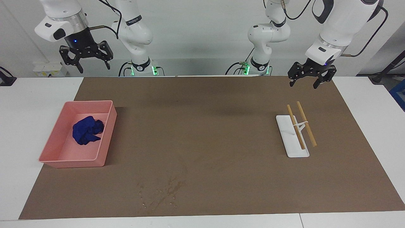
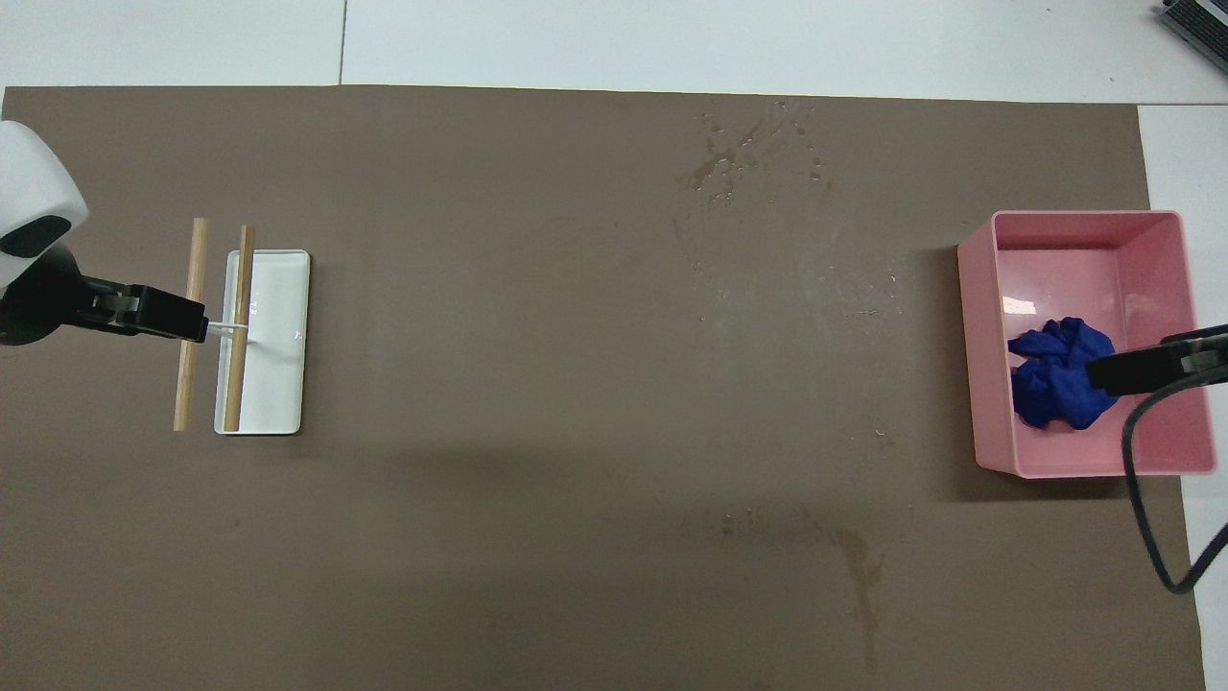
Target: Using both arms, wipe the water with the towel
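The blue towel (image 1: 87,129) (image 2: 1055,384) lies crumpled in a pink bin (image 1: 109,125) (image 2: 979,336) at the right arm's end of the table. The water (image 1: 161,191) (image 2: 753,158) is a patch of droplets and dark streaks on the brown mat, farther from the robots than the bin. My right gripper (image 1: 93,68) (image 2: 1103,376) hangs open and empty, high over the bin; seen from overhead it covers part of the towel. My left gripper (image 1: 303,85) (image 2: 187,324) waits open and empty in the air at the left arm's end.
A white tray (image 1: 286,133) (image 2: 283,365) with two wooden sticks lies on the mat at the left arm's end. A faint dried stain (image 2: 859,566) marks the mat nearer to the robots. White table surrounds the mat (image 1: 205,120).
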